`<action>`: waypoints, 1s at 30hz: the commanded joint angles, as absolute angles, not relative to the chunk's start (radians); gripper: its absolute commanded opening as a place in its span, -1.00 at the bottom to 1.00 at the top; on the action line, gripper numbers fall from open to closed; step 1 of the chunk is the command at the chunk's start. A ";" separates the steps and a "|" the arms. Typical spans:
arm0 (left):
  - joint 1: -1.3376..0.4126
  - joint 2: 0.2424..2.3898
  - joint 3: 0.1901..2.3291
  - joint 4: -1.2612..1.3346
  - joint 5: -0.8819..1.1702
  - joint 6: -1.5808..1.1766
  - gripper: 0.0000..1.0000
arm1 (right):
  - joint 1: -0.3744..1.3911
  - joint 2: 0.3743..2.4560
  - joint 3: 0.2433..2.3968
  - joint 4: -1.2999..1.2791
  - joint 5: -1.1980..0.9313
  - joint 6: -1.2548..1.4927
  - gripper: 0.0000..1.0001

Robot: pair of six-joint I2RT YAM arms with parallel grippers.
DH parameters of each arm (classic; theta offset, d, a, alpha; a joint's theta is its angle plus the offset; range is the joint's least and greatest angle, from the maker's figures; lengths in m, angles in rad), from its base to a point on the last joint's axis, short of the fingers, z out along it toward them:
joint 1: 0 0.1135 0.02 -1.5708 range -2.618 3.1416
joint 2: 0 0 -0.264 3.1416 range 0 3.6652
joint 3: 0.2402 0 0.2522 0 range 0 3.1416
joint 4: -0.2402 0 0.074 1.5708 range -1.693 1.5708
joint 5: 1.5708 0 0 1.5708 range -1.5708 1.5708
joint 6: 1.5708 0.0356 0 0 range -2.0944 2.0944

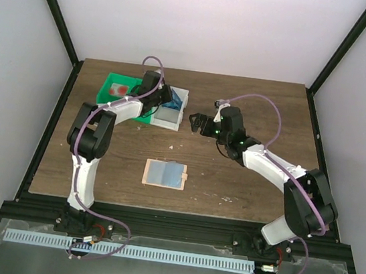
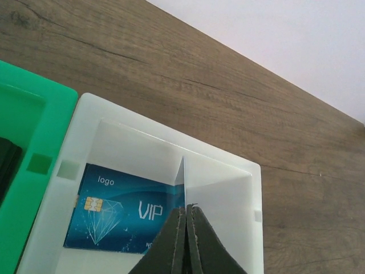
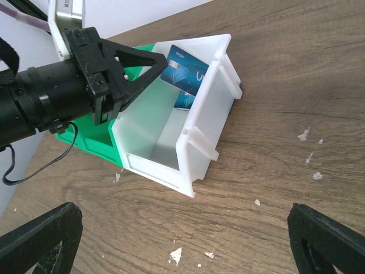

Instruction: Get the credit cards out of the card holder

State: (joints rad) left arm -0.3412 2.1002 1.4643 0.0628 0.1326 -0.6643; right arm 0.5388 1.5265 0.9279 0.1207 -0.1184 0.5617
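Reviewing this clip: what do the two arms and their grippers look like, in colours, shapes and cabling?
The left arm and right arm both have white links between black joint housings, with a thin purple cable looping along each. The left gripper and right gripper are black; the left's fingers taper to a point.

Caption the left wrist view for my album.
Shut tool near a blue card in a white tray, green tray beside it.
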 commanded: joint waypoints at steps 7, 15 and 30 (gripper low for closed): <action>-0.348 2.149 1.523 0.039 0.112 -0.621 -0.88 | 0.531 1.490 0.938 0.132 -0.125 0.566 1.00; -0.348 2.154 1.558 0.017 0.107 -0.591 -0.73 | 0.531 1.467 0.933 0.132 -0.124 0.568 0.99; -0.348 2.061 1.599 -0.039 0.156 -0.579 -0.19 | 0.530 1.400 0.959 0.049 -0.148 0.538 1.00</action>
State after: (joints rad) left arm -0.3431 2.1380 1.5650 -0.0078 0.1204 -0.5919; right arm 0.5385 1.4654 0.9279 0.0959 -0.1390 0.5613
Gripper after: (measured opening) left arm 0.364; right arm 0.997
